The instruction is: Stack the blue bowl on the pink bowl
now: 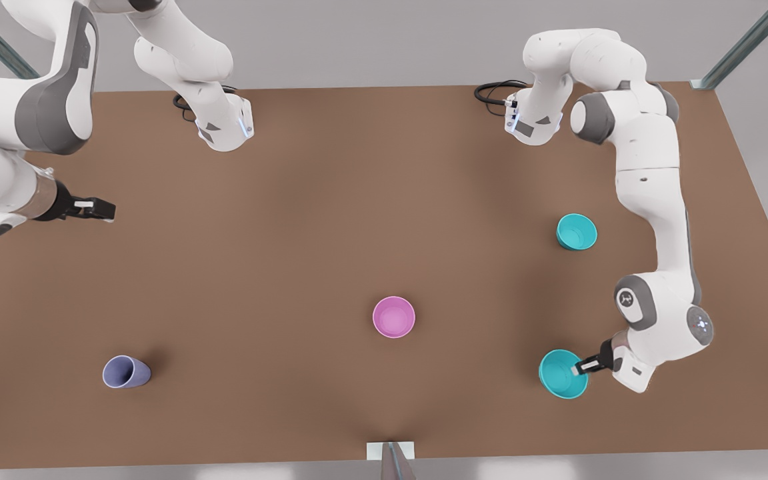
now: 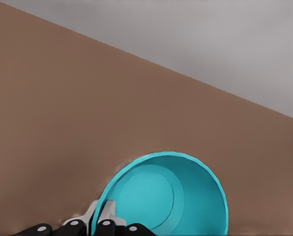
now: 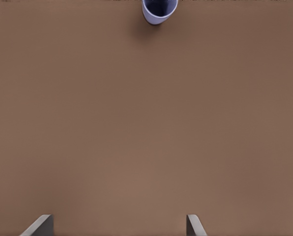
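Left claw (image 1: pixel 583 367): at the front view's lower right, pinched over the rim of the blue bowl (image 1: pixel 563 374); one finger inside the wall, one outside; the left wrist view shows the fingers (image 2: pixel 105 220) closed on the rim of the blue bowl (image 2: pixel 166 196), which tilts in the grip

Right claw (image 1: pixel 99 209): waiting at the front view's left edge, above the table (image 1: pixel 291 233); its fingers (image 3: pixel 38 227) spread wide with nothing between them; the cup (image 3: pixel 159 10) lies far ahead of it in the right wrist view

Blue bowl: near the table's front edge on the front view's right, well apart from the target

Pink bowl (image 1: pixel 394 317): upright, mouth open, near the table's middle; nothing in it

Other things: a second teal bowl (image 1: pixel 577 232) farther back on the front view's right; a lavender cup (image 1: pixel 126 372) upright at the front view's lower left

Step in hand: likely the grip and lift, with the carry to come

Doing it well: keep the pinch firm, since a rim hold lets a bowl swing; lift well off the table before moving sideways; level the bowl above the pink one; centre rim over rim; lower gently and release only when it is seated

Risk: a tilted release could leave the bowl cocked or nudge the pink one aside
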You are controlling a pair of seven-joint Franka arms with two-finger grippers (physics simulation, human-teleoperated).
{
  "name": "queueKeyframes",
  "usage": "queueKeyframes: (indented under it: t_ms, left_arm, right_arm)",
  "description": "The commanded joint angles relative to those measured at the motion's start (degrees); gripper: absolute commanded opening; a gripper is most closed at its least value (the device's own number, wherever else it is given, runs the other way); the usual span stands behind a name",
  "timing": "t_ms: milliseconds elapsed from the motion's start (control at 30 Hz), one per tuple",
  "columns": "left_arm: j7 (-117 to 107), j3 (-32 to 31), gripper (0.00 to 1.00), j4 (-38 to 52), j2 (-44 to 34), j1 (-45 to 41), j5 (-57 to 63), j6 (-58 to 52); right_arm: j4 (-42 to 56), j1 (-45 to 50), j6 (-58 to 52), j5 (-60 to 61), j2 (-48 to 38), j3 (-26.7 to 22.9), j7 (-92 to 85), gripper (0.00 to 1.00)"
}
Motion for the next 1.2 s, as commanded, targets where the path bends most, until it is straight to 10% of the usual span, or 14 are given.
queueKeyframes:
  t_ms: [0,300,1067,1100,1167]
  left_arm:
    - [-17.9,0.3,0.21,0.6,-2.0,-5.7,2.2,-10.4]
    - [-48.6,-0.3,0.21,2.4,-1.4,-25.1,4.0,-5.0]
    - [-50.9,-0.4,0.21,-1.6,1.1,-29.7,4.2,-0.8]
    - [-50.5,-0.4,1.00,-1.6,1.1,-29.7,4.2,-0.9]
    - [-48.4,-0.2,1.00,-1.6,0.1,-29.5,4.6,-2.5]
  right_arm:
    - [0.1,0.1,0.7,0.0,0.0,0.0,-4.8,1.00]
    - [0.0,-0.4,0.6,0.5,0.1,0.0,-4.8,1.00]
    - [-0.1,-0.8,0.7,0.7,0.8,0.0,-4.9,1.00]
    - [-0.1,-0.9,0.7,0.7,0.9,0.0,-4.9,1.00]
    - [-0.1,-0.9,0.7,0.7,0.9,0.0,-4.9,1.00]
